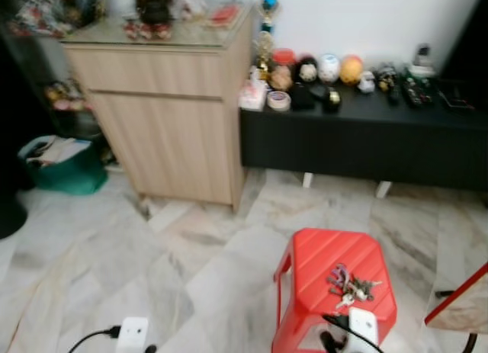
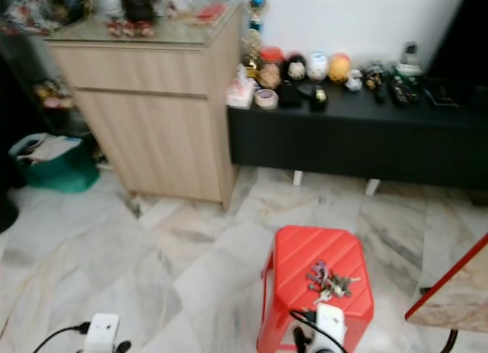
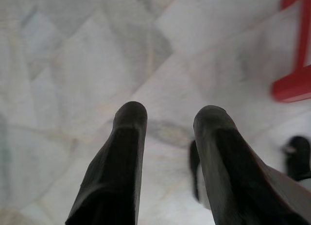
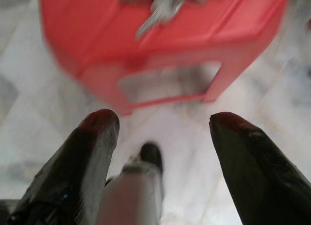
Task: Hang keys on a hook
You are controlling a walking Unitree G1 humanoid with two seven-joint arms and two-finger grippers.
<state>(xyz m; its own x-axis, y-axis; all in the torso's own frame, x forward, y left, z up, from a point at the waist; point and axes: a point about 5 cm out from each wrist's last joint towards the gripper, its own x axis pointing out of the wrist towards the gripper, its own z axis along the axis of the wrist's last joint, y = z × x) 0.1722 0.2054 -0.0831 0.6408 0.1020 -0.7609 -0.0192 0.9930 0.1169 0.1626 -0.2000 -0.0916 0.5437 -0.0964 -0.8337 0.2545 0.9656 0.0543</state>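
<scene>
One bunch of keys (image 1: 349,285) lies on the top of the red plastic stool (image 1: 320,259) at your lower right, toward the stool's near right part, resting flat and touched by neither gripper. Your right gripper (image 4: 163,125) hangs above the marble floor (image 1: 114,254) just in front of the stool, its two black fingers (image 4: 90,152) spread wide with nothing between them; its wrist view looks past the fingertips at the stool's side and the blurred keys on top. Your left gripper (image 3: 167,118) points down at bare floor, fingers apart and holding nothing, with one red stool leg (image 3: 296,84) at the edge of its wrist view. Behind the stool a low black bench (image 1: 366,139) carries a row of small ornaments (image 1: 328,71), and a light wooden cabinet (image 1: 168,117) stands beside it on your left. A green basket (image 1: 65,166) sits further left, against the cabinet's far side
</scene>
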